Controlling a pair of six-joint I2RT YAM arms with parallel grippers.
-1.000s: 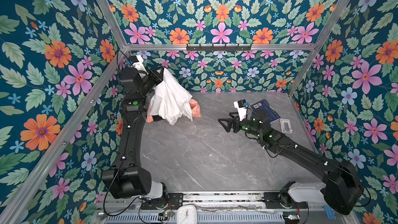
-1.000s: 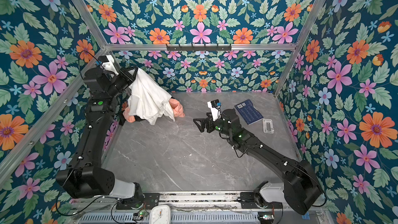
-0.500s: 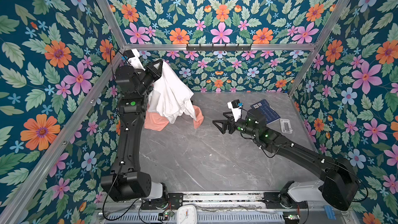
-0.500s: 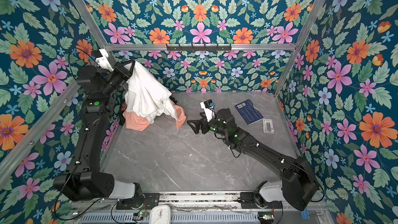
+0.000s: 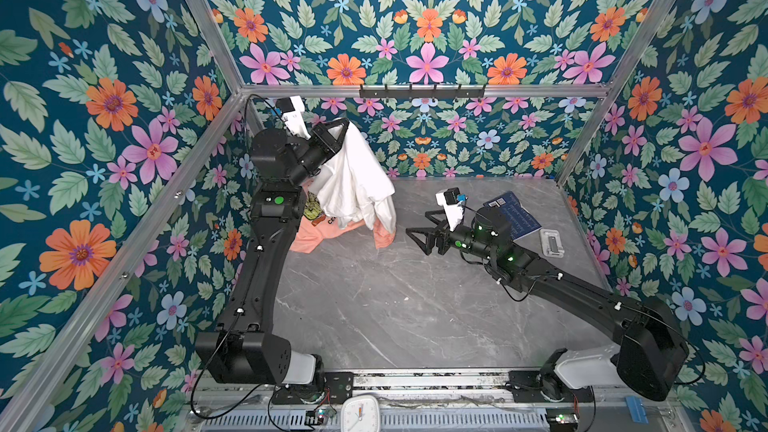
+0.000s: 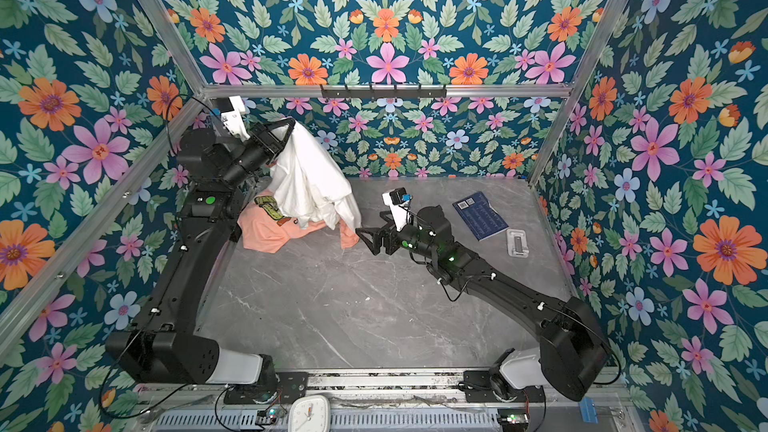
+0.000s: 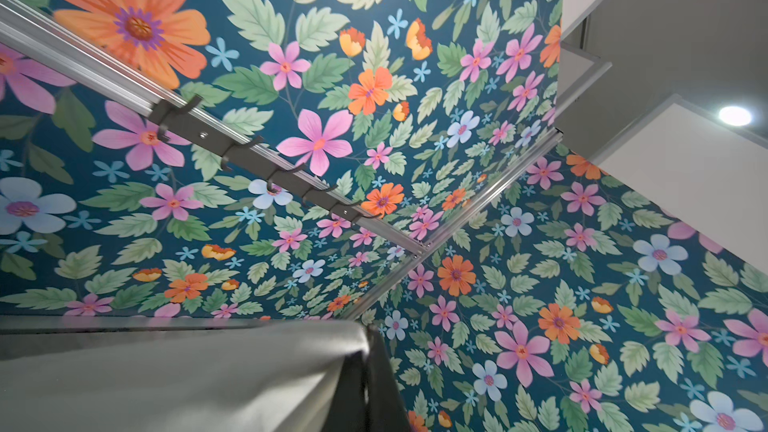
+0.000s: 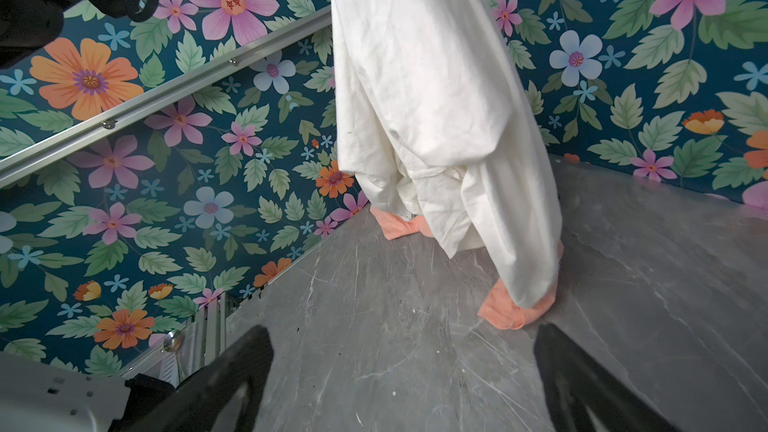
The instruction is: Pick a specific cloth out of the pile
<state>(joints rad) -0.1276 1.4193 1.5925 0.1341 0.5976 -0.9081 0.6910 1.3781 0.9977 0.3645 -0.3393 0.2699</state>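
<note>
Cloth (image 5: 353, 176), clamped at its top between the closed fingers of the left gripper (image 5: 343, 126), now hangs higher than a second ago, hem still trailing on the peach-pink T-shirt (image 5: 309, 238), while the right gripper (image 5: 417, 222), fingers spread and empty, has drawn nearer; separation judged incomplete.

Bench middle and front: bare grey bench (image 5: 374, 305) between the left arm (image 5: 257, 268) and the right arm (image 5: 561, 288); open passage.
Back-left corner: white cloth (image 5: 357, 176) hangs from the shut left jaws down onto the peach-pink T-shirt (image 5: 309, 238); both block it.
Gap by cloth: bare strip of bench between the cloth's hem and the spread right jaws, near but apart.
Back right: blue booklet (image 5: 517, 211) and small clear case (image 5: 551, 243) lie flat just beyond the right arm.
Overhead: hook rail (image 5: 422, 91) along the back wall.
</note>
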